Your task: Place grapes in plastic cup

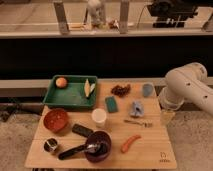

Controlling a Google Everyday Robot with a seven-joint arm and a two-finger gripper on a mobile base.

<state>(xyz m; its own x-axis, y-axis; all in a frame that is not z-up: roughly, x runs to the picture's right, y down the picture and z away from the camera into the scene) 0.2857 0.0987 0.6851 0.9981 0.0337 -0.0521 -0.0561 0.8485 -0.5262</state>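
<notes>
The grapes [120,90], a small lumpy dark reddish bunch, lie on the wooden table [150,150] at the back, right of the green tray. The white plastic cup [99,118] stands upright near the table's middle, in front and left of the grapes. My white arm [190,87] comes in from the right and bends down at the table's right edge. The gripper [166,116] hangs there, well above the table beside the edge, well right of the grapes and the cup, holding nothing that I can make out.
A green tray [70,95] at back left holds an orange [61,82] and a yellow piece [88,87]. Also on the table: red bowl [55,119], dark bowl with spoon [98,146], green sponge [111,104], blue-grey cup [147,90], blue crumpled item [136,107], fork [138,123], orange carrot-like piece [130,143].
</notes>
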